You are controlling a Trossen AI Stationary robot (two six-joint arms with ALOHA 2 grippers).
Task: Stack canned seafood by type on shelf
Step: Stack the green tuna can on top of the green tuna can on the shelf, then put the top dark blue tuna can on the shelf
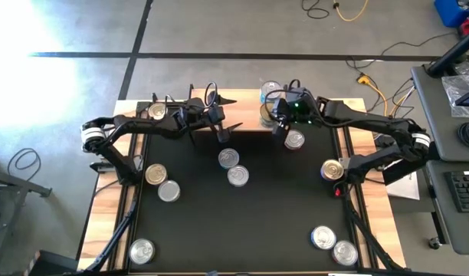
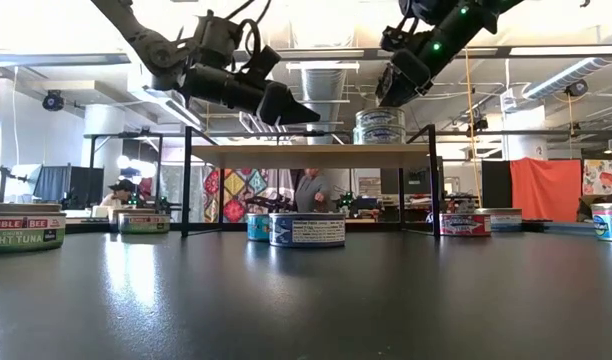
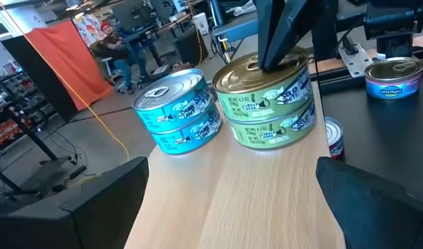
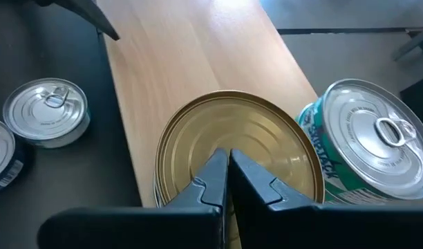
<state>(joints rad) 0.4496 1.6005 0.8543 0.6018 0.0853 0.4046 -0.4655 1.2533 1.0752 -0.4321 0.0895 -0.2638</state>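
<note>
The shelf (image 3: 253, 194) is a light-wood board on black legs at the table's far middle (image 1: 246, 116). Two stacks of canned seafood stand on its right part: two green tins with a gold lid (image 3: 267, 104) and, beside them, two teal tins with a silver lid (image 3: 178, 111). My right gripper (image 4: 229, 173) is shut, its tips over the gold lid. My left gripper (image 3: 232, 207) hovers open over the shelf's left part (image 2: 296, 110), pointing at the stacks and holding nothing. My right gripper's shut fingertips (image 3: 277, 48) come down slanting from above onto the middle of the top green tin's gold lid (image 4: 232, 135). They seem to rest on it; nothing is between the fingers. The tin sits level on the tin below it.
Several more tins lie on the black table: two in the middle (image 1: 233, 167), one by the shelf's right end (image 1: 294, 139), two at the left (image 1: 162, 182), one at the right (image 1: 332, 169), and others along the near edge (image 1: 142, 250) (image 1: 334, 244).
</note>
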